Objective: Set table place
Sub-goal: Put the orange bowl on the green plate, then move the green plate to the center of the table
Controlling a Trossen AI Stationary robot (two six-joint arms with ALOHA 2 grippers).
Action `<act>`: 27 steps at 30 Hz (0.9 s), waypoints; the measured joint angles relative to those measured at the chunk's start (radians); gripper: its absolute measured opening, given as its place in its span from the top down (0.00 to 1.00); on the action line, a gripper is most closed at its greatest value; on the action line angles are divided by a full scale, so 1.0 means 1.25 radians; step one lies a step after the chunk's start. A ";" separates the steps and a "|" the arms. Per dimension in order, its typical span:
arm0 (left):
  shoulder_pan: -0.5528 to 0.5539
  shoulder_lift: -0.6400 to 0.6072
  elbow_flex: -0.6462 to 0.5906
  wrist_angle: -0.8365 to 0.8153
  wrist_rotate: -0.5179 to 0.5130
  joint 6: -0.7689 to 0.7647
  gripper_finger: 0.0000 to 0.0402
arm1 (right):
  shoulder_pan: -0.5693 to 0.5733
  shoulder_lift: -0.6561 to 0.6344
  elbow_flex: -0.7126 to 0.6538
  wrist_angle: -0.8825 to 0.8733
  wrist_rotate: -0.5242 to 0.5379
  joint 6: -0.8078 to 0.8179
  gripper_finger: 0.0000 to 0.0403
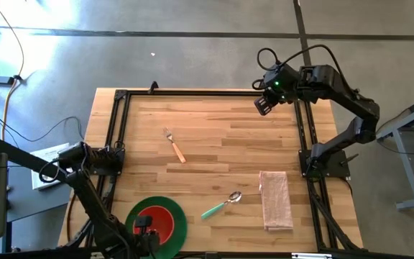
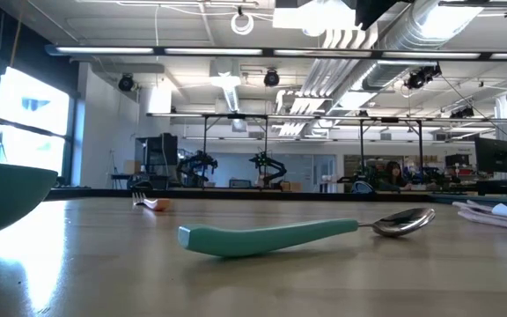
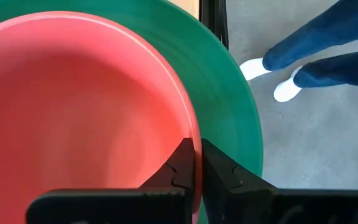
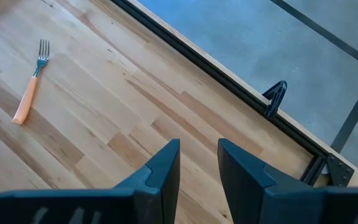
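The green plate (image 1: 172, 216) lies near the table's near left corner with the red bowl (image 1: 160, 218) within its outline as seen from above. Both show in the left wrist view, plate (image 3: 229, 93) and bowl (image 3: 73, 112). My left gripper (image 3: 199, 163) is above them, shut on the bowl's rim. The orange-handled fork (image 1: 175, 147) lies mid-table and also shows in the right wrist view (image 4: 30, 93). The teal-handled spoon (image 1: 221, 205) and the folded pinkish napkin (image 1: 276, 200) lie near right. My right gripper (image 4: 199, 163) hovers open and empty over the far right corner (image 1: 264, 105). My left gripper holds the red bowl by its rim (image 3: 195, 134), on the side toward the table's near edge. One finger (image 3: 180, 163) is inside the bowl and one (image 3: 219, 169) is outside, coming from above. Whether the bowl rests on the plate or is lifted off it, I cannot tell.
A black rail frame (image 1: 119, 137) edges the wood tabletop (image 1: 221, 129). A person's legs and white shoes (image 3: 278, 74) stand on the floor just past the near edge. The plate's rim (image 2: 7, 194) and the spoon (image 2: 280, 236) loom close in the low view.
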 joint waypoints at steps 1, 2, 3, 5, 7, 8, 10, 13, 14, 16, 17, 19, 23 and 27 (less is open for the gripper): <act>0.000 0.000 0.000 0.000 0.000 0.000 1.00 | 0.000 0.000 0.000 0.000 0.000 0.000 0.76; 0.000 0.000 0.000 0.000 0.001 0.000 1.00 | 0.000 0.000 0.000 0.000 0.000 0.000 0.76; 0.000 0.000 0.000 0.000 0.003 -0.001 1.00 | 0.000 0.000 0.000 0.000 0.000 0.000 0.76; 0.000 0.000 0.000 0.000 0.012 -0.003 0.99 | 0.000 0.000 0.000 0.000 0.000 0.000 0.76; 0.000 0.000 0.000 0.001 0.028 -0.006 0.97 | 0.000 0.000 0.000 0.000 0.000 0.000 0.76; 0.000 0.000 -0.001 0.002 0.036 -0.008 0.95 | 0.000 0.000 0.000 0.000 -0.003 0.000 0.76; 0.000 0.000 -0.001 0.002 0.052 -0.009 0.91 | 0.000 0.000 0.000 0.000 -0.013 0.000 0.76; 0.000 0.000 -0.001 0.002 0.065 -0.010 0.85 | 0.000 0.000 0.000 0.000 -0.025 0.000 0.76; -0.001 0.000 -0.001 0.002 0.065 -0.010 0.83 | 0.000 0.000 0.000 0.000 -0.026 -0.002 0.76; 0.000 0.000 -0.001 0.002 0.065 -0.011 0.79 | 0.000 0.000 0.000 0.000 -0.026 -0.009 0.76; 0.000 0.000 -0.001 0.002 0.065 -0.012 0.77 | 0.000 0.000 0.000 0.000 -0.026 -0.009 0.76; 0.001 0.000 -0.001 0.001 0.071 -0.019 0.73 | 0.000 0.000 0.000 0.000 -0.026 -0.009 0.76; 0.000 -0.007 0.034 -0.031 0.091 -0.012 0.66 | 0.000 0.000 0.000 0.000 -0.026 -0.009 0.76; -0.001 -0.036 0.112 -0.158 0.053 0.012 0.62 | 0.000 0.000 0.000 0.003 -0.025 -0.009 0.76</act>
